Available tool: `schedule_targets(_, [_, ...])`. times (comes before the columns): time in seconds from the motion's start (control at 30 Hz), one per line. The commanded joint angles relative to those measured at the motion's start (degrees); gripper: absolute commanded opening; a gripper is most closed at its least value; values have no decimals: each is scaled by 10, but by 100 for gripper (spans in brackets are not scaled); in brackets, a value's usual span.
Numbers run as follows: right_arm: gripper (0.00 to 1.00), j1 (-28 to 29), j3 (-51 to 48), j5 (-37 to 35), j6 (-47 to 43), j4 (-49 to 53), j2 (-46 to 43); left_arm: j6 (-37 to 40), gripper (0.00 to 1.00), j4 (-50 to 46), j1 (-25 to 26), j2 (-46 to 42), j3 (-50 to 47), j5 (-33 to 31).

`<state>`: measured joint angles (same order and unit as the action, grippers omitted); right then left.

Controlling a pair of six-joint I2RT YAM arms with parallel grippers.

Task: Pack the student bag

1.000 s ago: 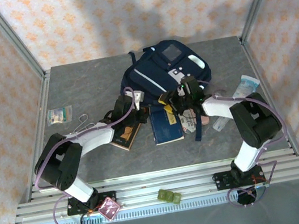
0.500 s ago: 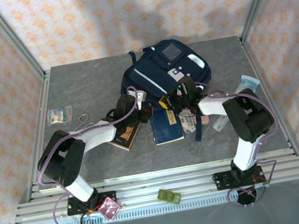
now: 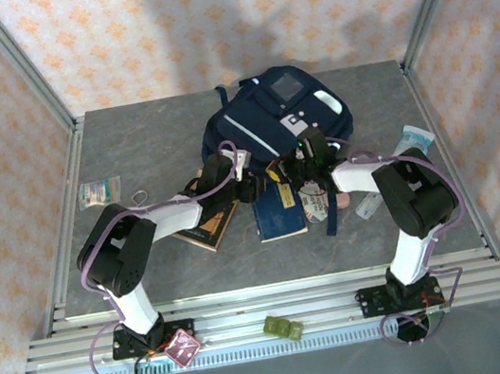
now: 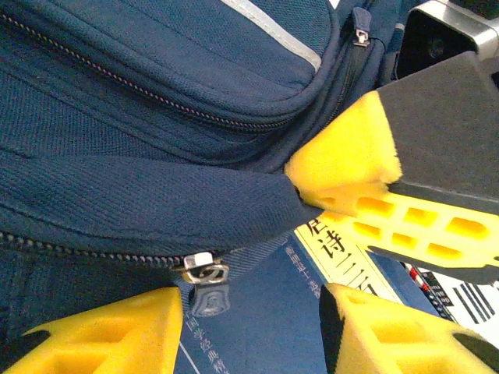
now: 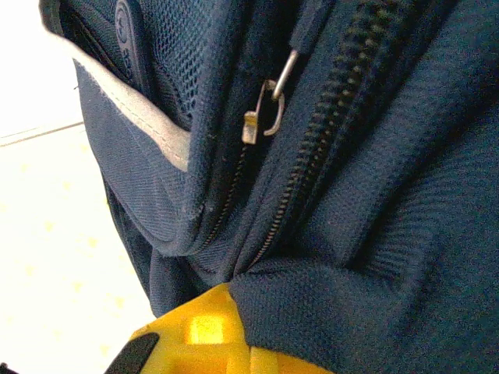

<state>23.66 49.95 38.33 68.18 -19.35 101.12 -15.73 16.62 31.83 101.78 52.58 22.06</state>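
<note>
On the grey bench [image 3: 130, 159], with the student bag [image 3: 267, 117] lying toward twelve o'clock, your right pincer [image 4: 335, 199] now clenches a fold of its near edge while your left pincer [image 4: 249, 327], shut a moment ago, stands released around a zip pull [image 4: 204, 276], so unzipping looks next.

You've got a navy student bag [image 3: 271, 111] with a white diagonal stripe, a grey square patch and silver zip pulls. The tabletop [image 3: 138, 148] is mottled grey. There's a navy book [image 3: 277, 213] with a yellow label, and a brown book [image 3: 211, 227]. Your left claw [image 4: 249, 331] shows bright yellow fingers [image 4: 109, 335], and the right claw [image 3: 308, 163] is the same yellow. The wallpaper [image 3: 203, 22] is cream, dotted with orange flowers. Purple cables [image 3: 180, 199] run along the white-and-black arms [image 3: 364, 177]. On the silver rail [image 3: 346, 300], there's a green block [image 3: 282, 327].
</note>
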Motion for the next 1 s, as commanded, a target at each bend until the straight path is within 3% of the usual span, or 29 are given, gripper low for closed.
schedule_targets(0.0, [3, -3, 20, -30, -1, -31, -1, -12, 51, 37, -3, 16, 8, -23])
schedule_targets(0.1, [3, -3, 21, -28, -1, -30, -3, -15, 47, 48, -3, 24, 5, -65])
schedule_targets(0.27, [2, -2, 21, -30, -6, -24, -11, -12, 15, 56, -6, 33, 9, -85])
schedule_targets(0.43, [2, -3, 18, -33, -10, -19, -15, -6, 2, 38, -11, 27, 8, -80])
schedule_targets(0.7, [0, -5, 28, -34, -16, -17, -13, 4, 0, 5, -16, -10, -21, -109])
schedule_targets(0.97, [0, -19, 18, -67, -43, 13, -53, 16, 0, -68, -23, -49, -32, -212])
